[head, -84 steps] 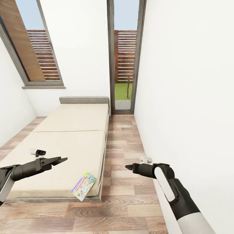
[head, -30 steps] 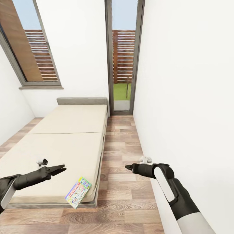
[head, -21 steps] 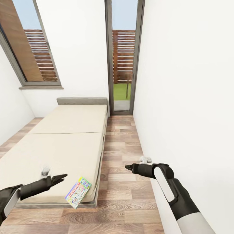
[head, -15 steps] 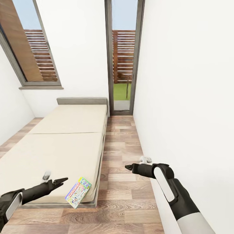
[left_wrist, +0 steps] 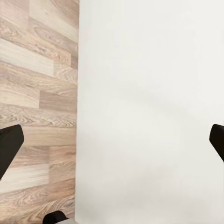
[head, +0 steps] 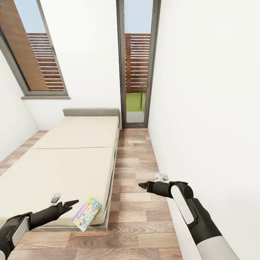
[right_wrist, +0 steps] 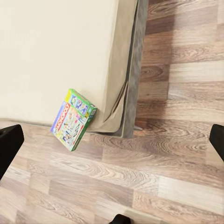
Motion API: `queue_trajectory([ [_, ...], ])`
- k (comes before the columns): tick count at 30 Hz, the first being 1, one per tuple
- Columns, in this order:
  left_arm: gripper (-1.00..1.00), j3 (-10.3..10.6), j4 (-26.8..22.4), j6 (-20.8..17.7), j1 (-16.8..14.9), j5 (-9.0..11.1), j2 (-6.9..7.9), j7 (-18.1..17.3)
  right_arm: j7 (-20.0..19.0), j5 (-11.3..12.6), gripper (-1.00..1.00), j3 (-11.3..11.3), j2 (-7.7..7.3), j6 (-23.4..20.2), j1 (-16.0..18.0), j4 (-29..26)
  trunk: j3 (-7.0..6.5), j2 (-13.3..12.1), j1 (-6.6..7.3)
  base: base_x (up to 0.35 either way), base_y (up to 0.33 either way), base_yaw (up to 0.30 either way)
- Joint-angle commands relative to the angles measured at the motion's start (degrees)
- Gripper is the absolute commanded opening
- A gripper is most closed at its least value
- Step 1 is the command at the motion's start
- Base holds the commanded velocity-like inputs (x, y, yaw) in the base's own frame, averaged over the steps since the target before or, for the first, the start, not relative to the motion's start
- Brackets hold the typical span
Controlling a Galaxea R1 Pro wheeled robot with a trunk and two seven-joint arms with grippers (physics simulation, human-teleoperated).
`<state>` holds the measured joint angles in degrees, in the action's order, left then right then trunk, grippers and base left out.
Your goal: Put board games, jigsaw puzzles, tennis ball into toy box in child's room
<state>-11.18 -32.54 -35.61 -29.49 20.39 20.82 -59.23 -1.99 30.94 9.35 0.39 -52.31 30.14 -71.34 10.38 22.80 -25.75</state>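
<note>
One board game [head: 86, 213], a colourful flat carton with a purple edge and a red Monopoly band, lies at the near right corner of the bed [head: 72, 162] and hangs over its edge. The right wrist view has the same carton [right_wrist: 73, 120] on the bed's [right_wrist: 56, 56] corner. My left gripper [head: 70, 204] hovers open just left of the carton, high over the mattress. My right gripper [head: 141, 185] is open over the floor to the right of the bed, empty. The table, toy box, jigsaw puzzles and tennis ball are out of view.
A small grey-white part of my left wrist shows behind my left gripper. Another small white part shows on my right wrist. A floor strip [head: 133, 159] runs between bed and wall to a glass door [head: 136, 72].
The view first shifted slightly. Since then my left arm has dropped and drawn back toward the bed's near edge, and the small grey-white wrist part has moved with it. The right arm and carton are unmoved.
</note>
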Motion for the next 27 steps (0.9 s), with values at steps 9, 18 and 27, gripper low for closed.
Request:
queue_trajectory([
  [9, 1.00, -0.1, 1.7, -0.4, 0.0, 0.3, -0.32, 0.1, -0.4, 0.1, 1.00, -0.2, 0.04, -0.3, 0.0, -0.6, 1.55, 3.3, -1.79, 0.000, 0.000, 0.000],
  [18, 1.00, -0.3, 2.1, -0.5, 0.0, 0.4, -0.29, 0.0, -0.5, 0.2, 1.00, -0.1, 0.01, -0.3, 0.1, -6.2, 3.17, 6.9, -3.77, 0.000, 0.000, 0.000],
  [27, 1.00, -0.8, 2.1, -0.7, -0.1, 0.5, -0.23, -0.5, -0.5, 0.2, 1.00, -0.1, 0.32, -0.4, 0.1, -7.0, 4.82, 10.5, -5.74, 0.000, 0.000, 0.000],
])
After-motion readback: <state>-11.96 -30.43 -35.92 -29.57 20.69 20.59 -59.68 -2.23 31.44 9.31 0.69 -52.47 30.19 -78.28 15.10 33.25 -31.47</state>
